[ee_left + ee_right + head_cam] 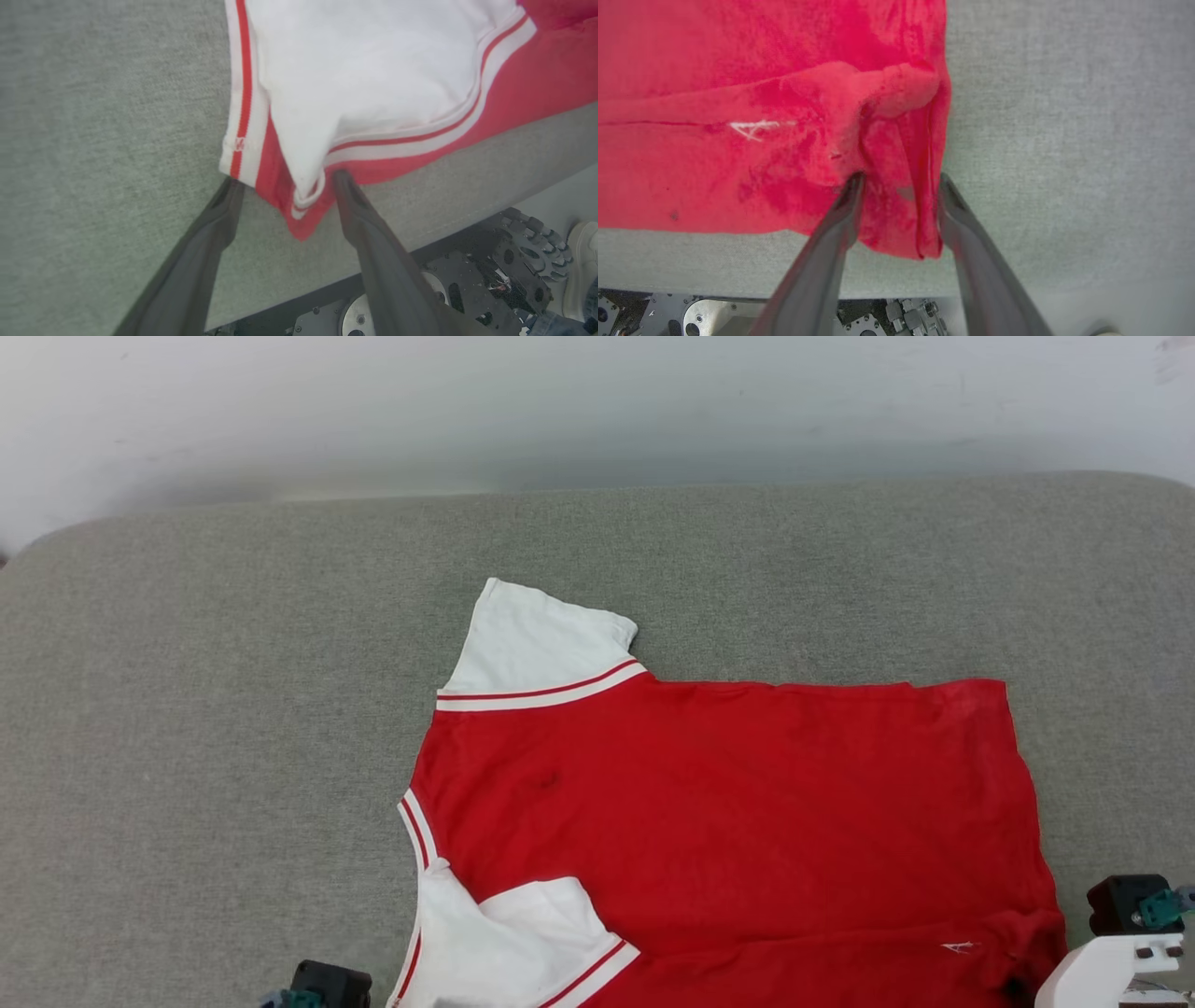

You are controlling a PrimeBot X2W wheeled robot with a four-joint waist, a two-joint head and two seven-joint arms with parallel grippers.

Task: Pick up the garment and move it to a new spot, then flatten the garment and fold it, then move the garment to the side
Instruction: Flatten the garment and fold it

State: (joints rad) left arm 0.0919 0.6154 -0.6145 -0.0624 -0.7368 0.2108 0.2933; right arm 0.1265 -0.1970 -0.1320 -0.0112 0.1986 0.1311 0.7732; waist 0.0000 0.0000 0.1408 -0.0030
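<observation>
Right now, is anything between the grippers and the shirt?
Nothing visible. The left gripper has its open fingers on either side of one near corner of the shirt. The right gripper sits the same way at the other near corner.

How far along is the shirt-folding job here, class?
Done: the garment lies spread on the grey surface, near edge and one sleeve turned inward. In hand: left gripper and right gripper stand open at its near corners. Left: remaining folds, then moving it aside.
</observation>
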